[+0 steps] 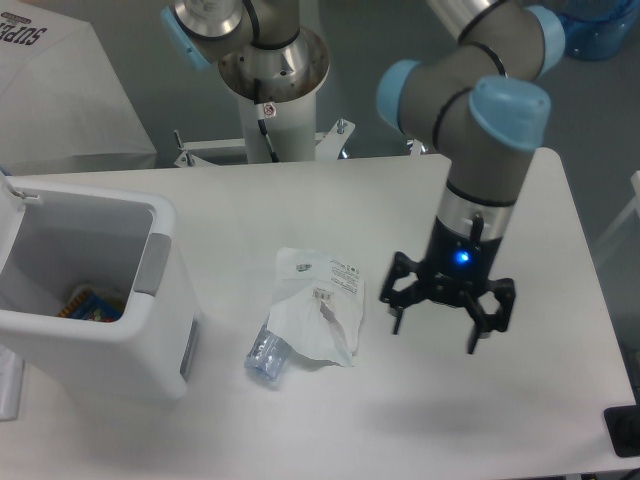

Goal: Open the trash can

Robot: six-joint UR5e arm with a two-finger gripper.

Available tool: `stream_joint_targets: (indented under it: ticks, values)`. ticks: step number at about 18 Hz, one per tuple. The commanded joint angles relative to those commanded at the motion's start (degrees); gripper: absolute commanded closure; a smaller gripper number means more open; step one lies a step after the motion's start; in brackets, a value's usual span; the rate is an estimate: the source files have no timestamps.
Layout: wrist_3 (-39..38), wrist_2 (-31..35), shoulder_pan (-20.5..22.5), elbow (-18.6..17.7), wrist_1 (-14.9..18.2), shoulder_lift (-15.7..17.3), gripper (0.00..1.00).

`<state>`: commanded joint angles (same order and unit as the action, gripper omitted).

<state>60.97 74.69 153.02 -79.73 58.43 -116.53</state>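
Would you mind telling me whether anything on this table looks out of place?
Mainly the crumpled white plastic packet, lying loose on the white table beside the open white plastic trash can rather than inside it.

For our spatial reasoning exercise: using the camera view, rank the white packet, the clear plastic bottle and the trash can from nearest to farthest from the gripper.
1. White packet, just left in view of the gripper.
2. Clear plastic bottle, lower left of the packet.
3. Trash can, at the table's left edge.

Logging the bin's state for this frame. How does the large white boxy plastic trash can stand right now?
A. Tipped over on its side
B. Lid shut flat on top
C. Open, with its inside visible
C: the large white boxy plastic trash can stands upright with its top open, and a colourful item shows at the bottom.
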Motion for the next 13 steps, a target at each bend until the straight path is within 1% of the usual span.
stream_joint_targets:
  ticks: [3, 4, 5, 7, 9, 13]
  values:
    - [6.59, 6.05, 0.0, 5.54, 8.6, -2.2, 0.0]
    - [8.88, 8.08, -0.09, 6.77, 10.89, -2.64, 0.0]
    - [11.34, 9.41, -0.17, 7.05, 12.22, -2.65, 0.0]
    - [16.17, 10.3, -0.44, 6.96, 12.5, -2.73, 0.0]
    - [19.26, 11.26, -0.61, 6.61, 12.15, -2.73, 0.0]
    - [20.77, 12.41, -0.96, 5.21, 11.53, -2.56, 0.0]
